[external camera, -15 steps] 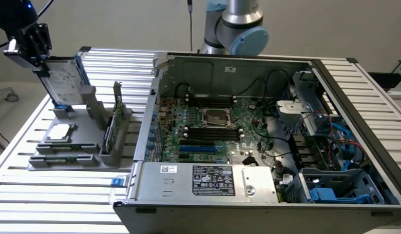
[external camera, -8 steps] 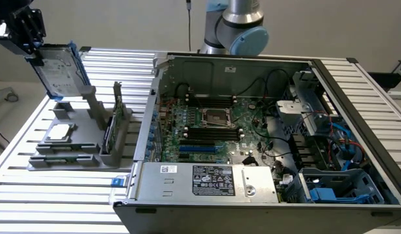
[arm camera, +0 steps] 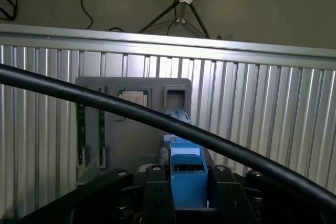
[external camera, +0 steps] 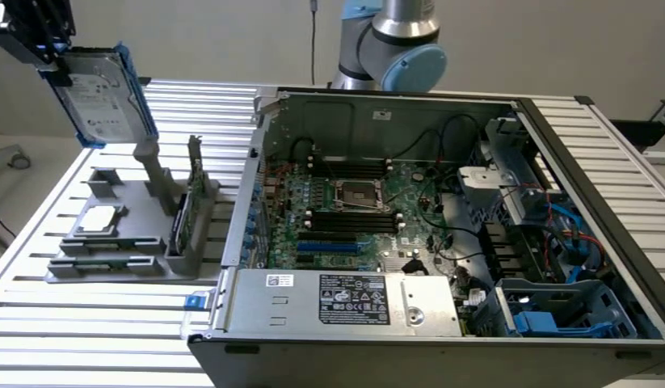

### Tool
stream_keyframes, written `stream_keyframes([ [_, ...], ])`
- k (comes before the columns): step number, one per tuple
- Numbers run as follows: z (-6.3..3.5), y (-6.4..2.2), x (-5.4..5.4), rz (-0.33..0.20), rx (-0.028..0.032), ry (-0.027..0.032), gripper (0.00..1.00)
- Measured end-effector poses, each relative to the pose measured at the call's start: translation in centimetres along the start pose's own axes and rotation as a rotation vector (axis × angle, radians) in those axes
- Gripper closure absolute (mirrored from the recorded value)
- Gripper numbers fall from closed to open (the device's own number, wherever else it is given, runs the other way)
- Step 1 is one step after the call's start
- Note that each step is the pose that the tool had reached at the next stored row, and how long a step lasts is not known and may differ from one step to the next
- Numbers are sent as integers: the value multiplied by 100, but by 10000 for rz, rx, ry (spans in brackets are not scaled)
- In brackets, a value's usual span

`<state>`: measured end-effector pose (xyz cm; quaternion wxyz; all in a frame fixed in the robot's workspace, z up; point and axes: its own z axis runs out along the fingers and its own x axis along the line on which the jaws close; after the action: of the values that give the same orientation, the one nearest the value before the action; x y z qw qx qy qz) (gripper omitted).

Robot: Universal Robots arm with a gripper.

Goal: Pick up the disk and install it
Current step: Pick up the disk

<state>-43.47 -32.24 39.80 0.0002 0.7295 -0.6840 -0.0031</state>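
The disk (external camera: 98, 93) is hanging in the air over the far corner of the slatted table (external camera: 84, 323) on the exterior view's left, pinched at its upper end by the claw (external camera: 52, 61). So it is lying right at the claw, not apart from it. Its long axis is running nearly upright, leaning a little, with the lower end pointing down toward the grey holder (external camera: 116, 242) and clear of it. It is showing a flat silver-grey face with a white label, framed by a blue plastic carrier. In the wrist view the blue carrier end of the disk (arm camera: 186, 174) is sitting squarely between the two dark fingers (arm camera: 157, 200) of the claw (arm camera: 187, 198), which are pressing on its sides. Below, the holder is carrying a small square chip (external camera: 99, 218) and a green card (external camera: 184, 218) standing on edge. The open computer case (external camera: 634, 267) is lying well apart toward the exterior view's right, taking up the rest of the table, with a blue cage (external camera: 558, 311) at its near corner. That wide sideways gap between disk and case is, I judge, the relation that matters.
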Motion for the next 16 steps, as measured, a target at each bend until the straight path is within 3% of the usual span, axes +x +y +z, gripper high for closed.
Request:
stream_keyframes([
  [7,-311,-312,27,0,-17,-17,67],
  [16,-606,-718,97,0,-11,-129,67],
])
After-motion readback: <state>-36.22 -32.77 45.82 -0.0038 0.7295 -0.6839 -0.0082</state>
